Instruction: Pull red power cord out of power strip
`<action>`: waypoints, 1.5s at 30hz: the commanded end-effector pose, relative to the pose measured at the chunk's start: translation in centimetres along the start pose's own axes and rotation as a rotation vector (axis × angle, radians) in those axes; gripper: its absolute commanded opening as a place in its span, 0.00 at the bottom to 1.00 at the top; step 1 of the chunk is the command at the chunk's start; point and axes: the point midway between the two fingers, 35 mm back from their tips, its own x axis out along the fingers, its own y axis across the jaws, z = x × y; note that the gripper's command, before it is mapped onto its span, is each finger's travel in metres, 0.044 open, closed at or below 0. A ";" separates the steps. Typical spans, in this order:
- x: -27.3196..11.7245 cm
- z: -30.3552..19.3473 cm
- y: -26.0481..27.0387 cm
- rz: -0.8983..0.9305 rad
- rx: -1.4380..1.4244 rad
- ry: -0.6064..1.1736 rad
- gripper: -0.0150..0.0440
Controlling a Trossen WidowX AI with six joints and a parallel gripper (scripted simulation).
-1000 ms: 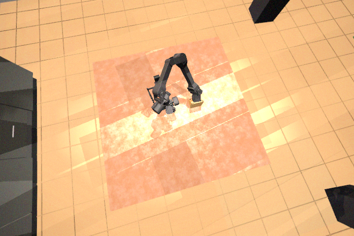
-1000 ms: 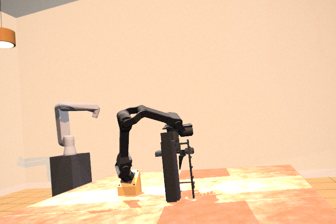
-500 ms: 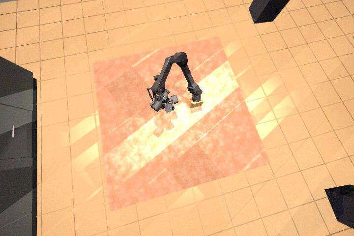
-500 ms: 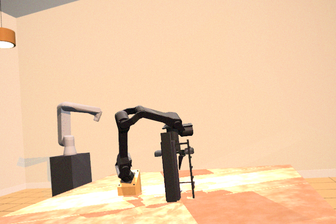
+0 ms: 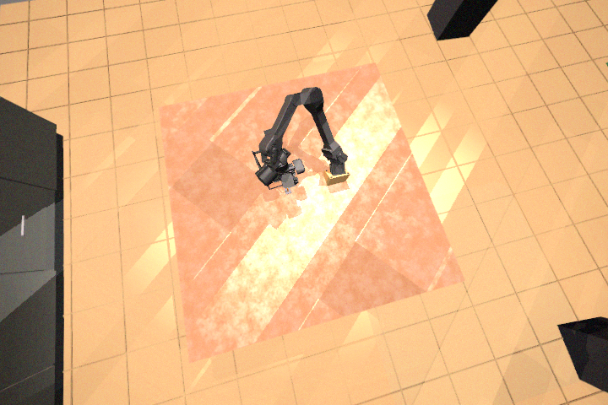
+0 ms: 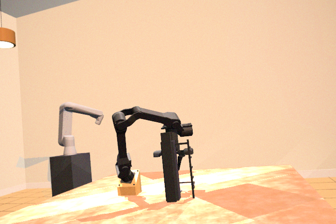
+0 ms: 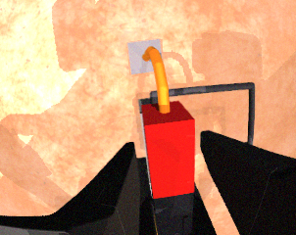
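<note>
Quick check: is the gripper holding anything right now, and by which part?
Nothing is gripped: the red plug sits between the jaws of the gripper, flanked at its sides, but a gap shows beside it.
</note>
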 end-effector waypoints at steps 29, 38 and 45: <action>0.8 0.7 -0.1 -0.002 0.001 -0.002 0.25; 0.7 2.2 -0.2 -0.003 0.000 -0.003 0.25; 0.6 3.3 -0.2 -0.004 -0.001 -0.004 0.25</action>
